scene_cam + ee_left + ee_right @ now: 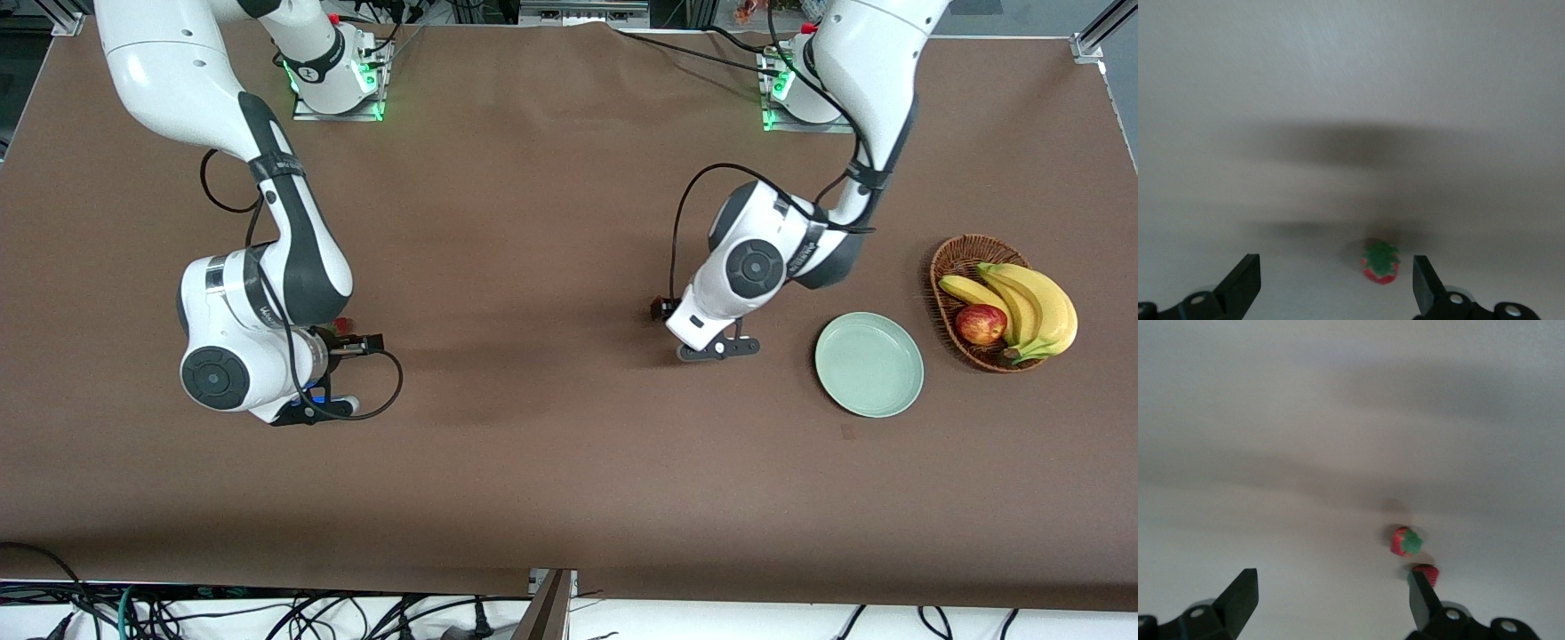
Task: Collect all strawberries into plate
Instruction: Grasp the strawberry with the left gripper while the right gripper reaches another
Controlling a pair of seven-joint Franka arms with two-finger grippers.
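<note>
Front view: plate (869, 364) sits bare beside a basket (978, 298) holding one apple (981, 324) and bananas (1031, 311); my hands hide all berries but part of one, so nothing is collected yet. My left hand (718, 348) hangs by the plate, my right hand (320, 407) at its own end of the counter (551, 462).

Left wrist view: released fingers bracket one strawberry (1379, 264); I judge descent and closing come next.

Right wrist view: released too, two strawberries, one (1405, 542) free, another (1426, 574) at my fingertip (1418, 590).

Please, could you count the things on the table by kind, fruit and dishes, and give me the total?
Strawberries: 3, one between the open left gripper's fingers, two below the open right gripper
Bananas: 3
Apple: 1
Plate: 1
Basket: 1
Total: 9
</note>
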